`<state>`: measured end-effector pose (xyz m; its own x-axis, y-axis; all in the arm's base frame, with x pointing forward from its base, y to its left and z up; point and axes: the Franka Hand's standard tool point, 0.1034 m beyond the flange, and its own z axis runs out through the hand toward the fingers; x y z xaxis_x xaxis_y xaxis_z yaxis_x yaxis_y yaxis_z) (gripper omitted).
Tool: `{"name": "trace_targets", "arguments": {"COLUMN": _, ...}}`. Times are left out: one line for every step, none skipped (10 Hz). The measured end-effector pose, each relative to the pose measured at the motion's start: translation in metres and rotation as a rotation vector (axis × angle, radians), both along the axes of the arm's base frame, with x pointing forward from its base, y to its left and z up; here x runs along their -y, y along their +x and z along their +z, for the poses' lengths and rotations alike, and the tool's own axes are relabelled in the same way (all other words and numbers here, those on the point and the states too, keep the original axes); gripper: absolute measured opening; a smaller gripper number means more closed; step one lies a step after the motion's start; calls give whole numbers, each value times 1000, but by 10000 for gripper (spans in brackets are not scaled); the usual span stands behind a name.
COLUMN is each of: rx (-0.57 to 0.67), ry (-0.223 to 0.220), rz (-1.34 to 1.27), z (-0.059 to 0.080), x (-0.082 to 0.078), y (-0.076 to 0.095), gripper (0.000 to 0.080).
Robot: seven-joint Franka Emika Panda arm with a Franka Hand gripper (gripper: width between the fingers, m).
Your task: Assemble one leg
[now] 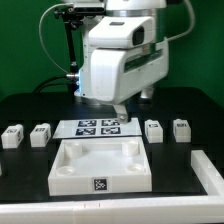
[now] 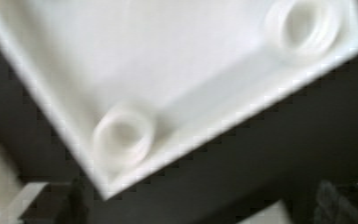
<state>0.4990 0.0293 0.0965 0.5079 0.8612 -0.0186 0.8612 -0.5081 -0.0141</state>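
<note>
Detail of the large white square plastic tray (image 2: 158, 60) is given by the wrist view alone: one corner is seen from close above, with two round sockets (image 2: 123, 137) blurred but distinct. The tool (image 2: 185, 205) is shown released there, its two dark fingers (image 2: 30, 205) set well apart with nothing held between them. In the exterior view the tool (image 1: 120, 110) is largely masked by the bulky white robot arm (image 1: 120, 60), and its state cannot be told from that side.

The whole layout on the black worktop (image 1: 25, 115) is shown only by the exterior view. The tray (image 1: 75, 180) lies behind the white frame nearest the camera, with one tag on its front wall. Behind it the marker board (image 1: 100, 126) is partly hidden by the arm.

Four small white plastic rectangular blocks with black-and-white tags are counted: one leg (image 1: 12, 135) and a second leg (image 1: 40, 133) at the exterior view's left of the marker board, a third leg (image 1: 153, 129) and a fourth leg (image 1: 181, 128) at its right. All are apart from the tool.
</note>
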Motion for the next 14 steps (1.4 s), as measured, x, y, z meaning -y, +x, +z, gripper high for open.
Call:
{"name": "trace_targets", "arguments": {"rx": 0, "ry": 4, "rz": 85, "z": -14, "x": 13, "y": -22, "gripper": 650}}
{"name": "trace_targets", "arguments": {"rx": -2, "ry": 11, "rz": 217, "z": -29, "x": 26, "y": -40, "gripper": 650}}
{"name": "trace_targets", "arguments": {"rx": 5, "ry": 19, "rz": 357, "z": -41, "x": 35, "y": -49, "gripper": 650}}
{"name": "trace_targets", "arguments": {"rx": 7, "ry": 27, "rz": 456, "z": -53, "x": 39, "y": -51, "gripper": 650}}
{"name": "trace_targets", "arguments": {"rx": -6, "ry": 36, "rz": 521, "z": -67, "x": 40, "y": -56, "gripper": 650}}
{"name": "trace_targets", "arguments": {"rx": -26, "ry": 43, "rz": 609, "z": -77, "x": 40, "y": -61, "gripper": 650}}
{"name": "trace_targets", "arguments": {"rx": -18, "ry": 46, "rz": 595, "z": -84, "x": 39, "y": -62, "gripper": 650}}
{"name": "trace_targets", "arguments": {"rx": -15, "ry": 47, "rz": 591, "z": -88, "x": 40, "y": -62, "gripper": 650}}
{"name": "trace_targets", "arguments": {"rx": -18, "ry": 48, "rz": 591, "z": -88, "x": 41, "y": -63, "gripper": 650}}
{"name": "trace_targets", "arguments": {"rx": -19, "ry": 48, "rz": 591, "z": -88, "x": 41, "y": -63, "gripper": 515}}
{"name": "trace_targets", "arguments": {"rx": -19, "ry": 48, "rz": 590, "z": -89, "x": 41, "y": -64, "gripper": 375}}
{"name": "trace_targets", "arguments": {"rx": -20, "ry": 48, "rz": 590, "z": -89, "x": 41, "y": -64, "gripper": 375}}
{"name": "trace_targets", "arguments": {"rx": -20, "ry": 48, "rz": 590, "z": -89, "x": 41, "y": -64, "gripper": 240}}
{"name": "trace_targets", "arguments": {"rx": -20, "ry": 48, "rz": 590, "z": -89, "x": 41, "y": -64, "gripper": 240}}
